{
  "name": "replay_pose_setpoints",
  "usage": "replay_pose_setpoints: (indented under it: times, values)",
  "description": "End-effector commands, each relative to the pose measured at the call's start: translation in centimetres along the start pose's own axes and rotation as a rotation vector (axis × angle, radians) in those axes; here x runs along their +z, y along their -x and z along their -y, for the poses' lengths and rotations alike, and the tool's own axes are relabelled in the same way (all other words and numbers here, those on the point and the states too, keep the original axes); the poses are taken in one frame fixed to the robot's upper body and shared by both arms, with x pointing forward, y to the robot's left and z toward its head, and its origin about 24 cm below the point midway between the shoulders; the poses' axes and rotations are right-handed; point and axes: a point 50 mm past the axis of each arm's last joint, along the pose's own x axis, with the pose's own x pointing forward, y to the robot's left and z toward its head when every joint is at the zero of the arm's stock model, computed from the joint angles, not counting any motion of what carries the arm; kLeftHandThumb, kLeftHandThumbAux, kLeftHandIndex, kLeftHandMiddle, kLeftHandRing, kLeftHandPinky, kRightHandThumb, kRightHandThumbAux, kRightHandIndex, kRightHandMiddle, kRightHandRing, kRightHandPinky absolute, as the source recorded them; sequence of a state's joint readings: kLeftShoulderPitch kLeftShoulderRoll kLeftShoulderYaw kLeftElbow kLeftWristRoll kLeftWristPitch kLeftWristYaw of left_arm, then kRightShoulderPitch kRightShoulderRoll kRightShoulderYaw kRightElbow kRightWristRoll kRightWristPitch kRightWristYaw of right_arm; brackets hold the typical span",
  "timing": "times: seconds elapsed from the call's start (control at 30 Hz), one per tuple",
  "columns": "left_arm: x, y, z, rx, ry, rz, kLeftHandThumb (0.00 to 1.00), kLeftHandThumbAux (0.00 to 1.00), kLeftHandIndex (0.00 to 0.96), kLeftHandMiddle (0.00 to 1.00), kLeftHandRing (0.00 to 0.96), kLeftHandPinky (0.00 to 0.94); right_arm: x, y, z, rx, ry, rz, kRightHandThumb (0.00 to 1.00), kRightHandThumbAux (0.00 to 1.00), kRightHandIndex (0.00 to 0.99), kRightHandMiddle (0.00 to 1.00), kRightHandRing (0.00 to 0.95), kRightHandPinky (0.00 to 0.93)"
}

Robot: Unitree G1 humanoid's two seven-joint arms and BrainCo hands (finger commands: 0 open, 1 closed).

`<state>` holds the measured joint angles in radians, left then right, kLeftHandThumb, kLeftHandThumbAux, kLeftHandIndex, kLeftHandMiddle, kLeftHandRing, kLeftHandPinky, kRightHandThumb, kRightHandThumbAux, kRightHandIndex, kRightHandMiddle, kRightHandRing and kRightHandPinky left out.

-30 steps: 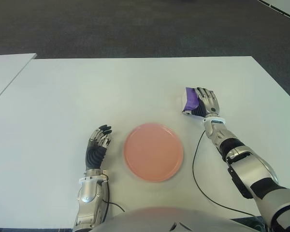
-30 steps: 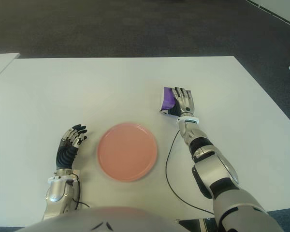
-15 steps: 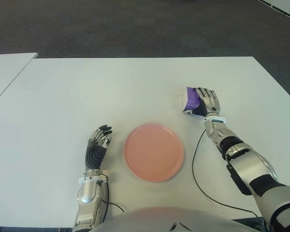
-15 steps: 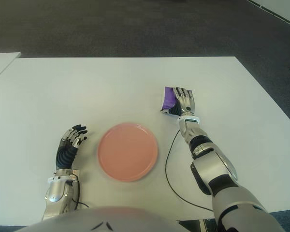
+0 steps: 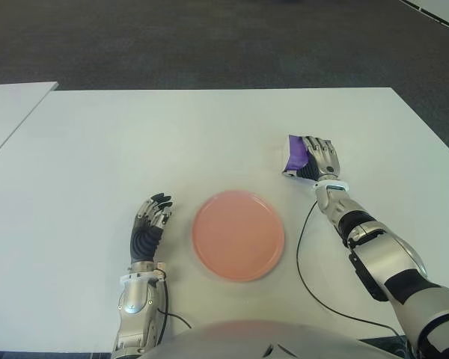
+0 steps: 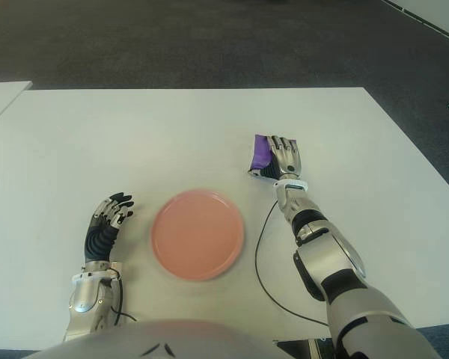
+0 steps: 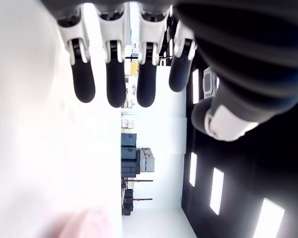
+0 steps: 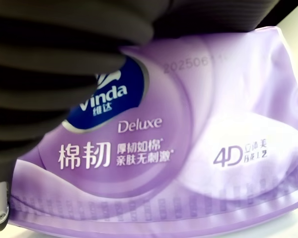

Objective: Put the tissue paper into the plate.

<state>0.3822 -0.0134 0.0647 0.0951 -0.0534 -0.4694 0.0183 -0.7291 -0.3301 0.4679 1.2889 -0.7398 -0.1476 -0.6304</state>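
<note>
tissue pack (image 5: 294,157), purple, on white table (image 5: 172,142), far right of centre, well apart from plate (image 5: 238,234). wrapped by right hand (image 5: 319,159), fingers (image 5: 322,152) curled over its top and right side, clamped on it; pack touching table as far as can be told. close up in right wrist view: purple wrapper (image 8: 188,148) with blue oval logo, white lettering and a crimped seam along one edge, dark fingers (image 8: 54,64) pressed across upper part.

plate pink, round, shallow, flat on table near front edge, between the two arms. nothing in it, bare pink surface all over.

left hand (image 5: 148,228) just left of plate, palm side dark, fingers (image 7: 114,74) half curled and slightly apart, holding nothing; contact with table not clear. black cable (image 5: 303,269) trailing from right forearm across table, right of plate.

second white table (image 5: 11,112) at far left, split from main one by a narrow gap. dark carpet (image 5: 209,37) beyond far edge.
</note>
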Motion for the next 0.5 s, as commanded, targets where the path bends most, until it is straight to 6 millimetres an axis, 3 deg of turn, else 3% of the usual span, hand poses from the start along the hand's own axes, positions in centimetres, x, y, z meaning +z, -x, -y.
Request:
replay_pose_setpoints:
  times: [0.03, 0.5]
  values:
    - [-0.11, 0.29, -0.17, -0.011, 0.001, -0.017, 0.252, 0.586, 0.254, 0.292, 0.306, 0.342, -0.48, 2.71, -3.75, 0.196, -0.007, -0.05, 0.429, 0.564, 0.091, 0.152, 0.126, 0.139]
    - [0.12, 0.46, -0.28, -0.011, -0.005, -0.017, 0.255, 0.589, 0.252, 0.288, 0.3, 0.336, -0.5, 3.26, -4.75, 0.32, 0.031, -0.05, 0.403, 0.534, 0.084, 0.143, 0.136, 0.16]
